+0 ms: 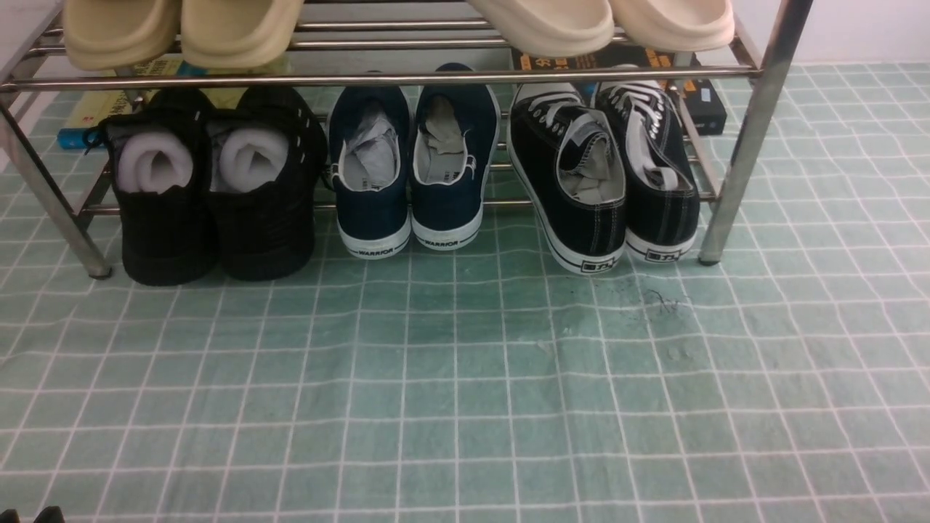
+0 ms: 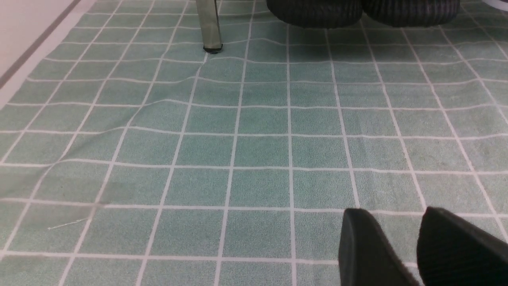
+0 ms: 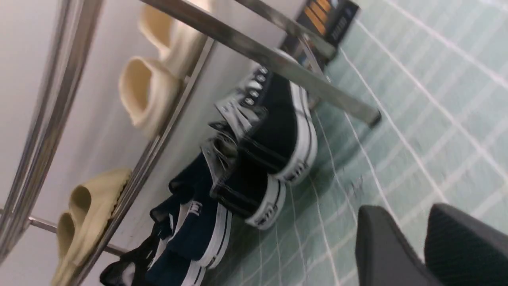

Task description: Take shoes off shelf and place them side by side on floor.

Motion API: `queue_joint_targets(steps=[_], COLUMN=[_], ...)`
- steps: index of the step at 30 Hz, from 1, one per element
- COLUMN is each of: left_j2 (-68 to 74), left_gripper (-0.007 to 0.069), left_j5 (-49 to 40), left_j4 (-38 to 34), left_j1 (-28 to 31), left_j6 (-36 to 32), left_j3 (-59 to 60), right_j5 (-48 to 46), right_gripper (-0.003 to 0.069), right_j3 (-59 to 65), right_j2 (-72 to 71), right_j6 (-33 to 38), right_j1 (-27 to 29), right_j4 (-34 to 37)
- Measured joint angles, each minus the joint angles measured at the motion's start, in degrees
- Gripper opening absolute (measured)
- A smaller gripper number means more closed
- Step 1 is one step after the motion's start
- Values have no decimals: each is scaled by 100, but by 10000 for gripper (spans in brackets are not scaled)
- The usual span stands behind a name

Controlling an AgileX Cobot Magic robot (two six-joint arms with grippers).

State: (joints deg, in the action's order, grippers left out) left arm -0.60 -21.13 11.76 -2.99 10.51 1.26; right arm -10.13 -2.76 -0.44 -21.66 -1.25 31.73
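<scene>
The black canvas sneakers sit on the lower tier at the right end of the chrome shelf (image 1: 750, 138), heels toward me: left shoe (image 1: 574, 181), right shoe (image 1: 654, 171). Their heels overhang the pale green grid floor (image 1: 465, 378). The right wrist view shows both sneakers (image 3: 278, 131) (image 3: 246, 190) beside the slanted shelf leg (image 3: 278, 67). My right gripper (image 3: 405, 212) is open over the floor, well short of them and holding nothing. My left gripper (image 2: 393, 216) is open above bare floor (image 2: 254, 151), also holding nothing. Neither gripper shows clearly in the front view.
A navy slip-on pair (image 1: 410, 167) stands mid-shelf, and an all-black pair with white foam (image 1: 214, 181) at the left. Cream slippers (image 1: 182, 29) (image 1: 603, 22) lie on the upper tier. A dark box (image 1: 708, 102) and books (image 1: 102, 109) lie behind. A shelf leg (image 2: 210, 28) stands ahead of the left gripper.
</scene>
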Motion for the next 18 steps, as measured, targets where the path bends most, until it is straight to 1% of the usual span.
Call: queue_joint_targets(steps=[1,2,4,5,6,9,11,12,14,15,16,18], left_j2=[0,0,0,0,0,0,0,0,0,0,0,0], left_gripper=[239,239,239,239,239,239,239,239,239,239,239,239], left_j5=[0,0,0,0,0,0,0,0,0,0,0,0], left_j4=[0,0,0,0,0,0,0,0,0,0,0,0], left_j1=[0,0,0,0,0,0,0,0,0,0,0,0], left_j6=[0,0,0,0,0,0,0,0,0,0,0,0], left_j3=[0,0,0,0,0,0,0,0,0,0,0,0], right_j5=[0,24,-95,-379,-783,-1810,-2284,-2820,-3480,-3538,-3936,-4593], right_gripper=[156,110,69,23,-3,-8,-6,-4,-1,-1,0,1], right_j3=[-37,-389,-635,-1049,-1366,-2073,-2352,-2648,-3063,-3098,-3349,-3736], right_j2=[9,141,355,699,1129,2175,2673,3270,4198,4198,4729,5477], right_j6=[97,918,1497,2058,2420,2841,2909,2949,3006,3021,3254,4056], right_j1=[0,0,0,0,0,0,0,0,0,0,0,-102], right_j4=[-35,-337,-532,-686,-762,-836,-847,-866,-884,-883,-752,-335])
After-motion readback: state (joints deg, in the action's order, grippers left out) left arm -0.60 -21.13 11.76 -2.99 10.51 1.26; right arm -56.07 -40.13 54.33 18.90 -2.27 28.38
